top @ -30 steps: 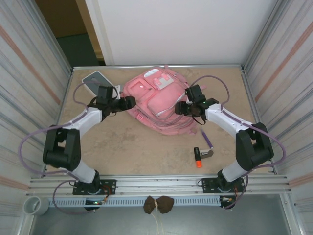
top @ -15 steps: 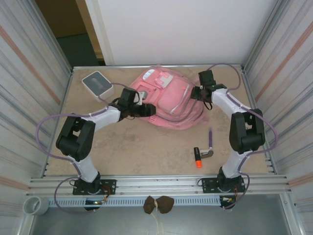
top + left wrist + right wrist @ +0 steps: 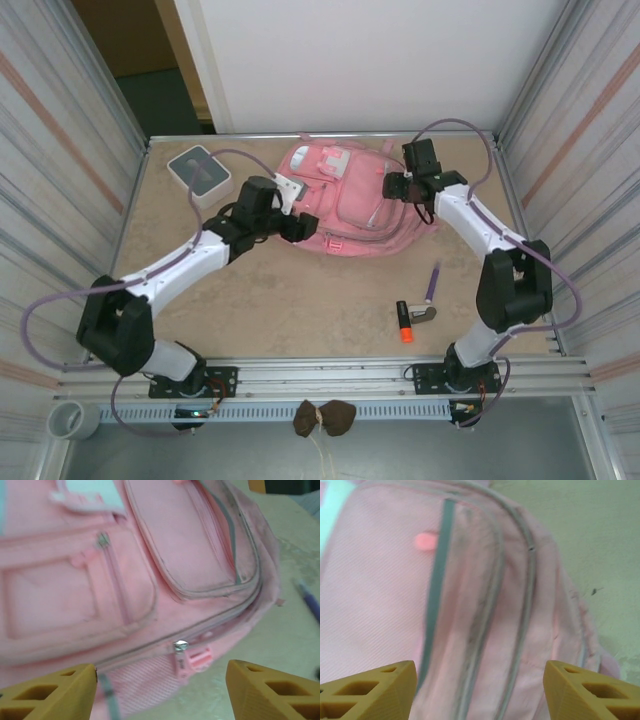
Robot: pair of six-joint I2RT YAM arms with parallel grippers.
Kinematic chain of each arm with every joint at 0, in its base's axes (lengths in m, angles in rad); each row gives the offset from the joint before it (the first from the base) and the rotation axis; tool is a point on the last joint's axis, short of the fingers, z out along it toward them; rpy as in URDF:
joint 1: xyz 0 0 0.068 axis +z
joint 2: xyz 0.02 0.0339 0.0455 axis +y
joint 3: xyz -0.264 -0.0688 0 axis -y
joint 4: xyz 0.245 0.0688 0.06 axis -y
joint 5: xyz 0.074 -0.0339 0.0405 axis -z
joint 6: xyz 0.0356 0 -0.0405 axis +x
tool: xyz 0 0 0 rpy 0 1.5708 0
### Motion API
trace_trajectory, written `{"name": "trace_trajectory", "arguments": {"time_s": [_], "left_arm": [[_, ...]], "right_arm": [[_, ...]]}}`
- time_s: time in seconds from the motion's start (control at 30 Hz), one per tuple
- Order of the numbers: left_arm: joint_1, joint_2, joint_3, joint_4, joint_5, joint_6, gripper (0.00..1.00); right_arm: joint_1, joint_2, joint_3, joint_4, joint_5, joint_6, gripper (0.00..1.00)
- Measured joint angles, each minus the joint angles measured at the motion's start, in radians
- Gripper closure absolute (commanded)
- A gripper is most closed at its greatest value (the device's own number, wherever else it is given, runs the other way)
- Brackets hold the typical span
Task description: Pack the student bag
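Note:
The student bag (image 3: pixel 352 200), a pink backpack with white patches and pale zip lines, lies flat at the back middle of the table. My left gripper (image 3: pixel 297 226) is at the bag's left lower edge, open. In the left wrist view its yellow fingers (image 3: pixel 50 695) stand wide apart just short of the bag (image 3: pixel 150 570), in front of a silver zip pull (image 3: pixel 180 645) and a pink buckle (image 3: pixel 201 660). My right gripper (image 3: pixel 393 187) hovers over the bag's right side, open. In the right wrist view the bag's zip lines (image 3: pixel 485 610) run between its fingers (image 3: pixel 590 690), which hold nothing.
A small grey-and-white square box (image 3: pixel 199 171) sits at the back left. A purple pen (image 3: pixel 433 283), also seen in the left wrist view (image 3: pixel 310 602), lies right of centre. An orange-tipped black marker (image 3: pixel 403 322) and a small grey item (image 3: pixel 426 314) lie nearer the front.
The bag has shifted toward the back right and settled flatter. My left gripper followed it rightward; my right gripper moved back toward the far edge over the bag's right side.

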Motion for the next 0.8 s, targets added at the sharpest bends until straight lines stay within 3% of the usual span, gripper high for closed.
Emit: {"name": "trace_trajectory", "arguments": {"time_s": [0.2, 0.57, 0.8], "left_arm": [[0.027, -0.051, -0.064, 0.089, -0.031, 0.307, 0.31], [0.076, 0.122, -0.040, 0.049, 0.082, 0.853, 0.33], [0.056, 0.200, -0.001, 0.006, 0.069, 1.053, 0.40]], "right_arm": [[0.057, -0.142, -0.071, -0.036, -0.062, -0.007, 0.29], [0.021, -0.203, -0.254, -0.109, -0.198, -0.005, 0.30], [0.042, -0.216, -0.300, -0.104, -0.217, -0.002, 0.31]]}}
